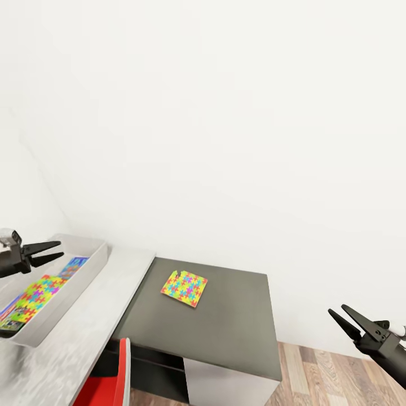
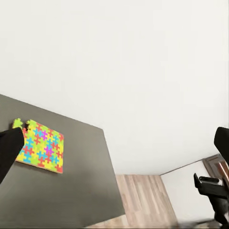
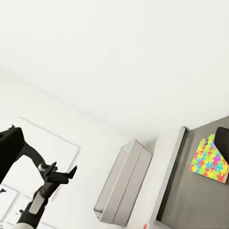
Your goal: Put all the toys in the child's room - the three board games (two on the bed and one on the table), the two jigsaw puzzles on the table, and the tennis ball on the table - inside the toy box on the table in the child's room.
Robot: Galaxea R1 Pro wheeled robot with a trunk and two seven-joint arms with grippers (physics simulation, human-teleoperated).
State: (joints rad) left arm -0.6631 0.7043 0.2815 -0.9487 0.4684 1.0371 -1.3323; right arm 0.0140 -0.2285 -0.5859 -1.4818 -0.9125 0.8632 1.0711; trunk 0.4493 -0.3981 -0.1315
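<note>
The head camera looks forward and down from above the worktop (image 1: 225, 316), facing the white wall, with a puzzle (image 1: 184, 288) on the dark top mid-view and the bin (image 1: 67, 293) at its left. The left wrist camera looks across the dark top from close by, sharing that puzzle (image 2: 40, 151) and catching the right arm (image 2: 214, 191) beyond. The right wrist camera looks back from farther off, sharing puzzle (image 3: 210, 162), bin (image 3: 121, 186) and left arm (image 3: 47, 186).
</note>
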